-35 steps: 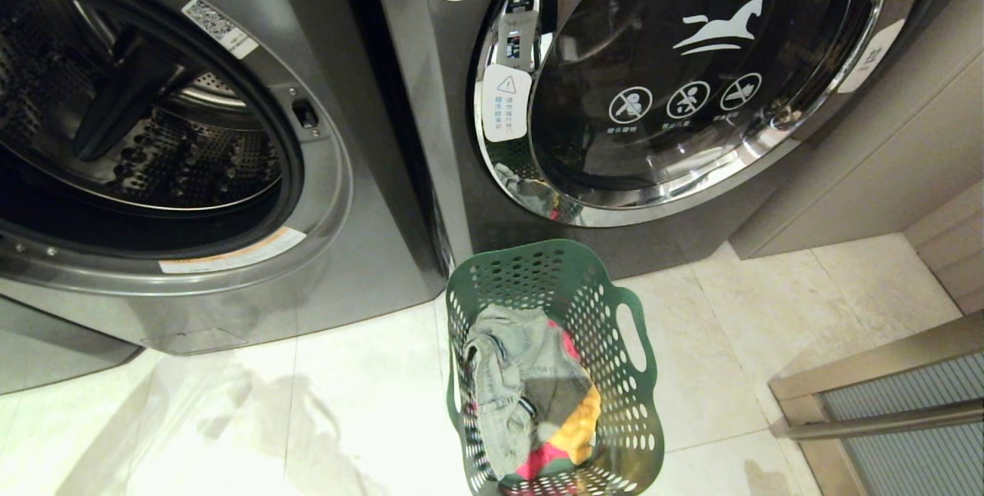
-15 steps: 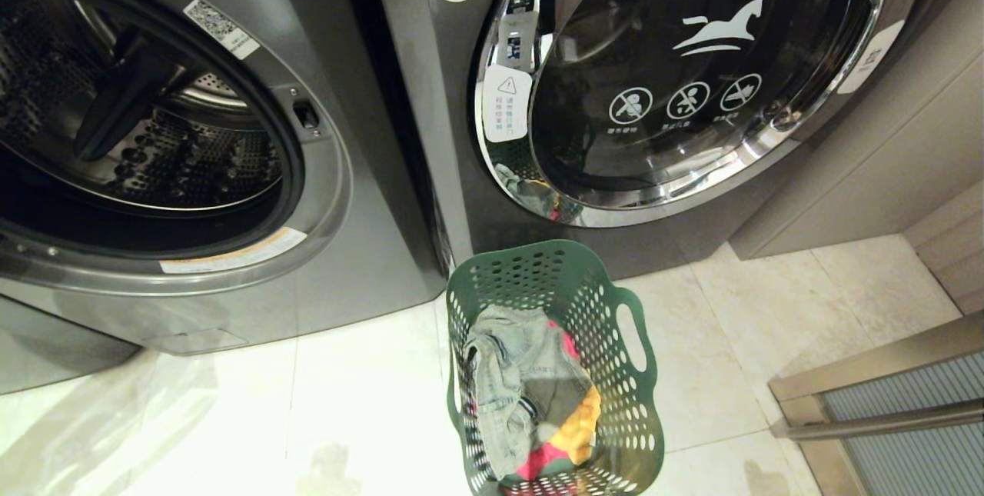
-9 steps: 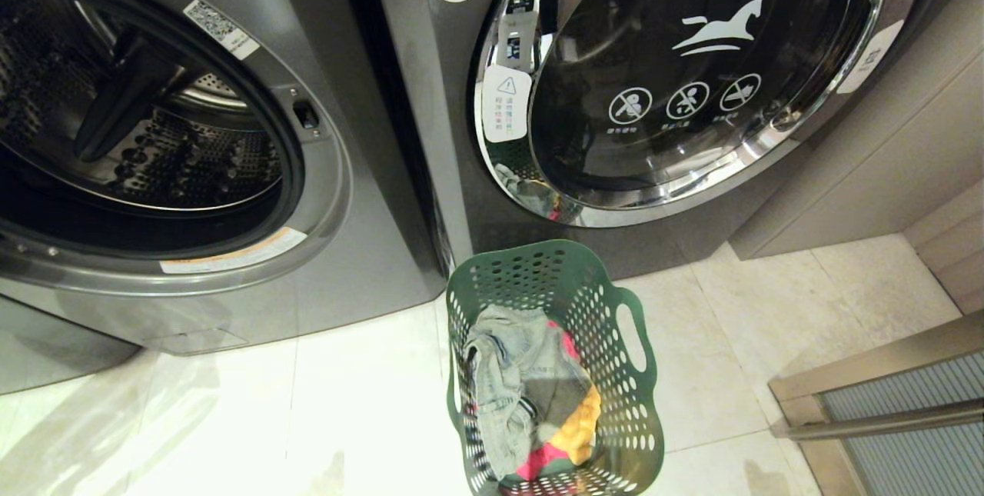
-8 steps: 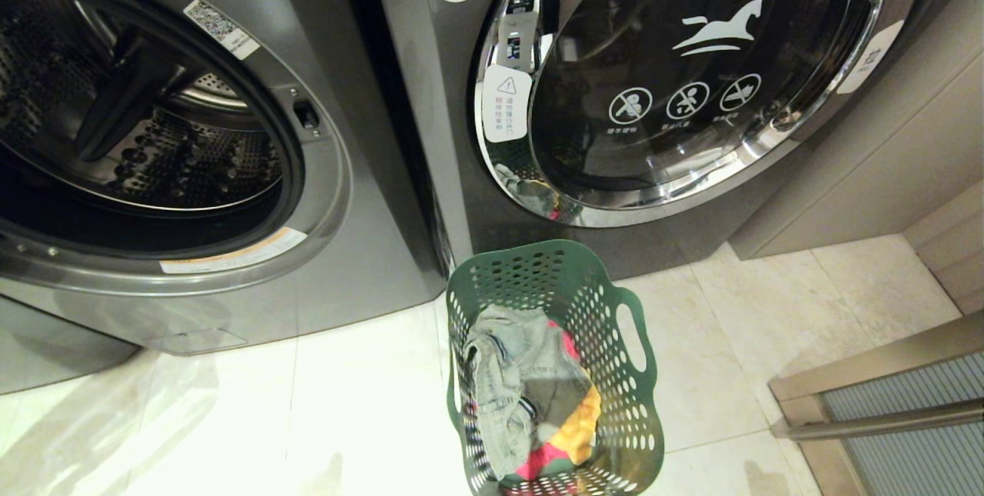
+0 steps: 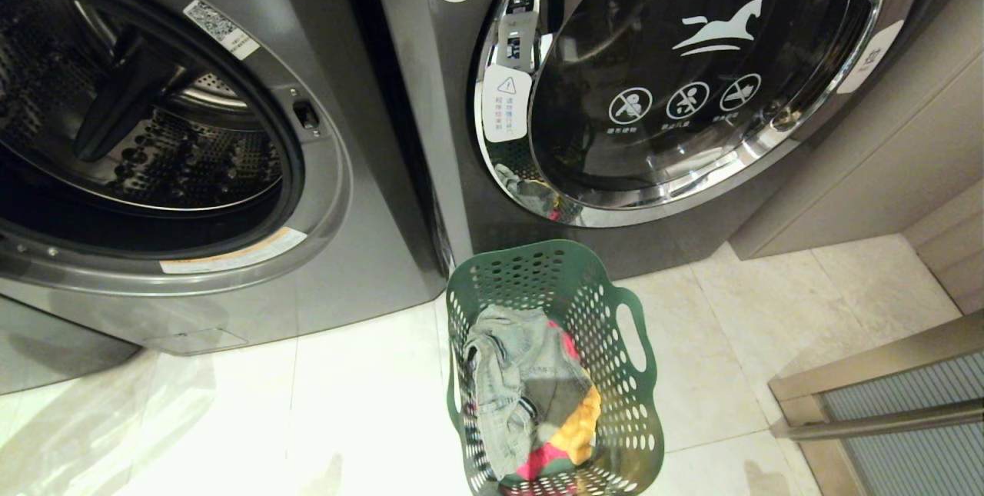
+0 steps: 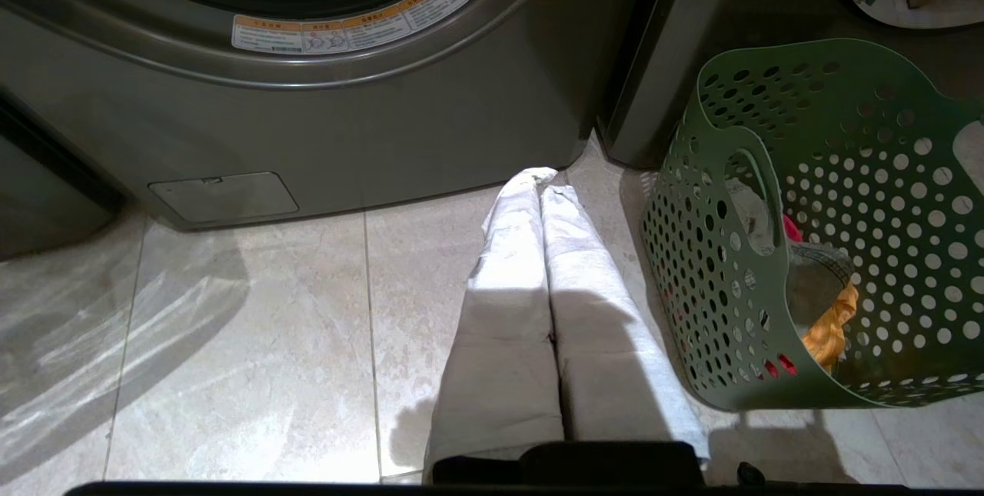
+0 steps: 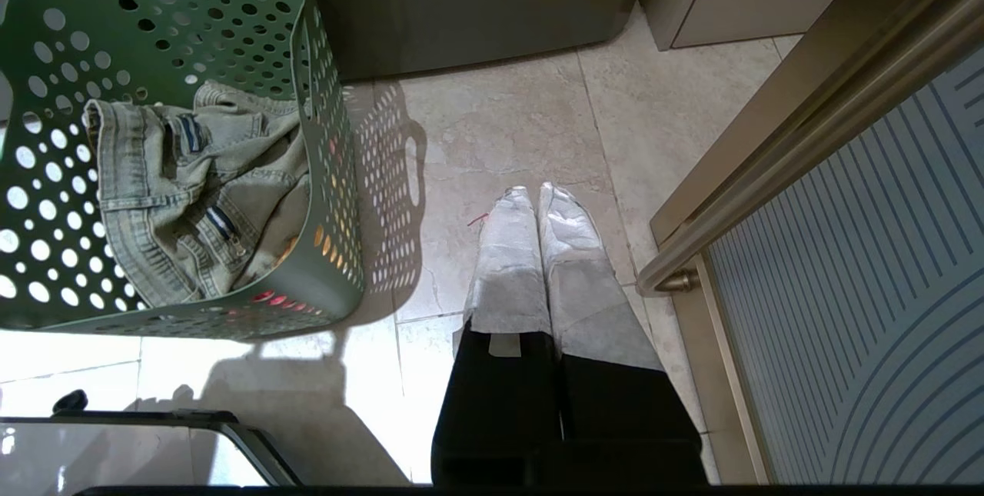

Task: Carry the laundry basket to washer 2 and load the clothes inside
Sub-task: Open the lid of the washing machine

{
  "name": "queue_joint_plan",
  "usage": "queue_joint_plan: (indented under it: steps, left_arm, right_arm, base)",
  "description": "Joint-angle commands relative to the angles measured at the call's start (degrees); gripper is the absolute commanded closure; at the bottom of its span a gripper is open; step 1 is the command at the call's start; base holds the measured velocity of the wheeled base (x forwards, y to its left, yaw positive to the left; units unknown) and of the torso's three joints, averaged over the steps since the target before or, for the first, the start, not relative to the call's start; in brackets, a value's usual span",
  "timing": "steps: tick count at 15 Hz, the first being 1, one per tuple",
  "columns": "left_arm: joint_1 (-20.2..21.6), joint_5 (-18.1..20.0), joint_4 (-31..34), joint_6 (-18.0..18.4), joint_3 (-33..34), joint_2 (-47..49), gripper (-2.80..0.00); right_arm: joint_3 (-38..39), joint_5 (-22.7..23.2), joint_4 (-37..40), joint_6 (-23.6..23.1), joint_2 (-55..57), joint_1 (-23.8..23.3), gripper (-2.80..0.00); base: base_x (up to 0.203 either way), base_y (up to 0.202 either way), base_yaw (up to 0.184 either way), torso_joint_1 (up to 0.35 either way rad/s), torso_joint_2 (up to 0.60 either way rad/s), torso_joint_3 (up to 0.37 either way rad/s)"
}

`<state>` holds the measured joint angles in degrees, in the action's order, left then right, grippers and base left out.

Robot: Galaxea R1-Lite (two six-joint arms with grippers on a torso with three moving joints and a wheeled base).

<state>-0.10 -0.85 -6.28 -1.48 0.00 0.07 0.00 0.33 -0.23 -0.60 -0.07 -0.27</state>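
Laundry basket (image 5: 553, 373) stands before closed washer 1 (image 5: 692, 96); left gripper (image 6: 542, 182) and right gripper (image 7: 534, 192) are closed, empty. Misloading is risked.

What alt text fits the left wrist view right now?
The left hand, shut and empty, hangs over pale floor tiles beside the green laundry basket, which stands on the floor with clothes inside. Ahead is the lower front of a dark grey washer.
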Motion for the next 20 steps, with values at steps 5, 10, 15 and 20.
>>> queue_joint_plan:
  steps: [5, 10, 15, 20]
  left_arm:
    - [0.0, 0.0, -0.1, 0.0, 2.3, 0.0, 0.0]
    - [0.0, 0.0, -0.1, 0.0, 2.3, 0.0, 0.0]
    - [0.0, 0.0, -0.1, 0.0, 2.3, 0.0, 0.0]
    - [0.0, 0.0, -0.1, 0.1, 2.3, 0.0, 0.0]
  right_arm:
    - [0.0, 0.0, 0.0, 0.0, 0.0, 0.0, 0.0]
    - [0.0, 0.0, 0.0, 0.0, 0.1, 0.0, 0.0]
    - [0.0, 0.0, 0.0, 0.0, 0.1, 0.0, 0.0]
    - [0.0, 0.0, 0.0, 0.0, 0.1, 0.0, 0.0]
  base:
    - [0.0, 0.0, 0.0, 0.0, 0.0, 0.0]
    - [0.0, 0.0, 0.0, 0.0, 0.0, 0.0]
    - [0.0, 0.0, 0.0, 0.0, 0.0, 0.0]
    - [0.0, 0.0, 0.0, 0.0, 0.0, 0.0]
